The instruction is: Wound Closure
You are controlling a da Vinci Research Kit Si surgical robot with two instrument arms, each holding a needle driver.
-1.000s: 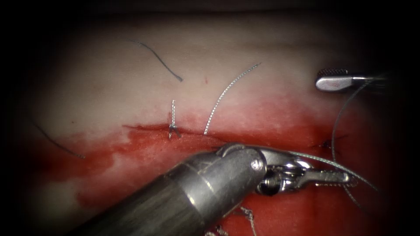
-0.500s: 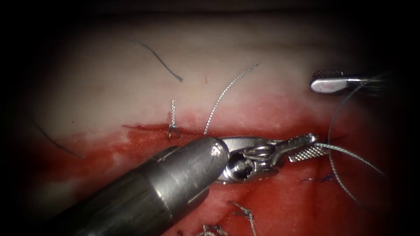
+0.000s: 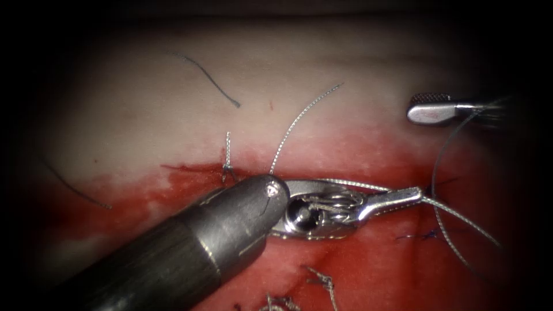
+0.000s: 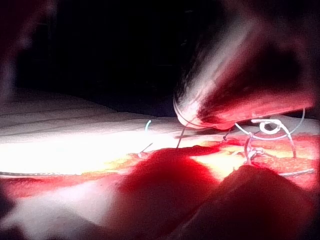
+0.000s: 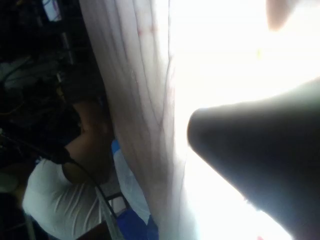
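The left tool (image 3: 403, 198) has its jaws closed on the thread (image 3: 461, 217), over the red fluid (image 3: 144, 201) along the cut (image 3: 190, 169). At far right, the right tool (image 3: 429, 109) hovers empty by the thread's upper end above the tissue (image 3: 317, 63). The needle's place cannot be told.

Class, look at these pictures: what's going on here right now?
Bench suturing practice on pork tissue. The left arm's hand lies along the cut, shut on a braided thread that runs off to the right. The right arm's hand hovers at the right, beside a thin dark strand. A tied stitch sits further left. I cannot make out the needle.
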